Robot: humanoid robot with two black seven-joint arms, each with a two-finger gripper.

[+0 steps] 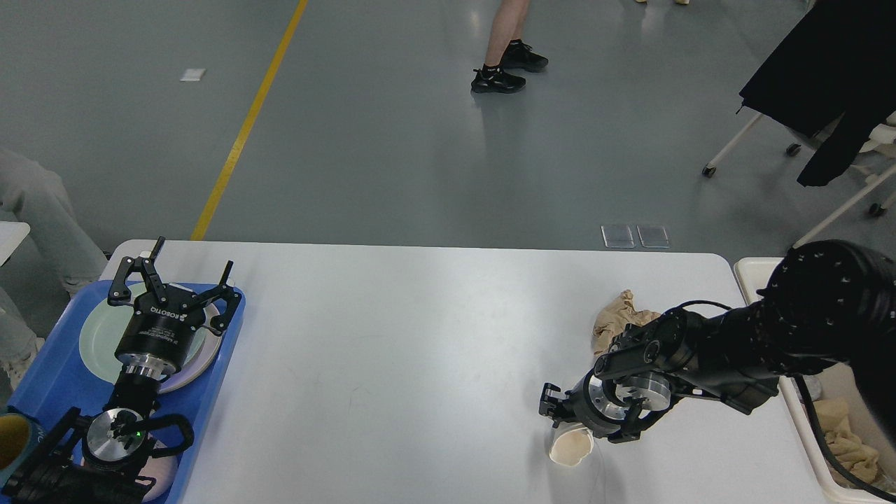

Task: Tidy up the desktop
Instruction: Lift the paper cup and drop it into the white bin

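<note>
The white desktop (420, 336) fills the lower part of the head view. A white paper cup (570, 446) lies on its side at the front right, mouth towards me and squeezed narrow. My right gripper (563, 416) is down on the cup, its fingers closed on the cup's body. A crumpled brown paper (616, 318) lies on the desktop just behind my right arm. My left gripper (175, 280) is open and empty, held above a pale plate (94, 336) in the blue tray (49, 378) at the left edge.
A cream bin (752, 269) stands off the desktop's right edge with crumpled brown paper (843, 437) inside. A yellow-lined cup (10, 437) sits at the tray's near corner. A person's feet (500, 70) and a wheeled chair (805, 105) are on the floor beyond.
</note>
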